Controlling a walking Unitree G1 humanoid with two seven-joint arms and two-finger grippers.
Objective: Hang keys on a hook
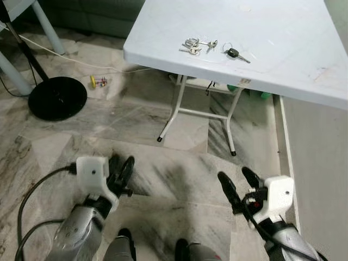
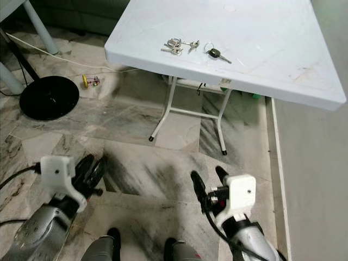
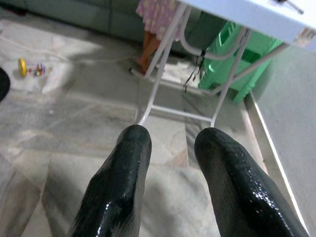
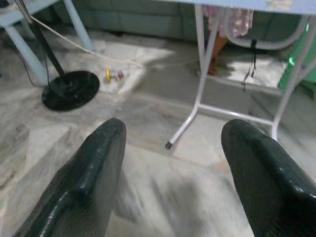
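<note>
A bunch of silver keys (image 1: 194, 45) lies near the front edge of a white folding table (image 1: 283, 38). Beside it, to the right, rests a black-headed key on a ring (image 1: 234, 53). Both my arms are held at about table-top height, well short of the table. My left gripper (image 1: 124, 167) is open, its two black fingers (image 3: 123, 182) apart with nothing between them. My right gripper (image 1: 239, 182) is open wider and also holds nothing, its fingers (image 4: 94, 177) spread over the floor.
The table's white metal legs (image 1: 174, 111) stand ahead. A black round stand base (image 1: 57, 98) with a cable sits at the left, a small yellow toy (image 1: 93, 81) near it. A person's legs (image 3: 148, 42) show behind the table, green crates (image 3: 232, 59) beneath it. A pale wall (image 1: 321, 179) runs on the right.
</note>
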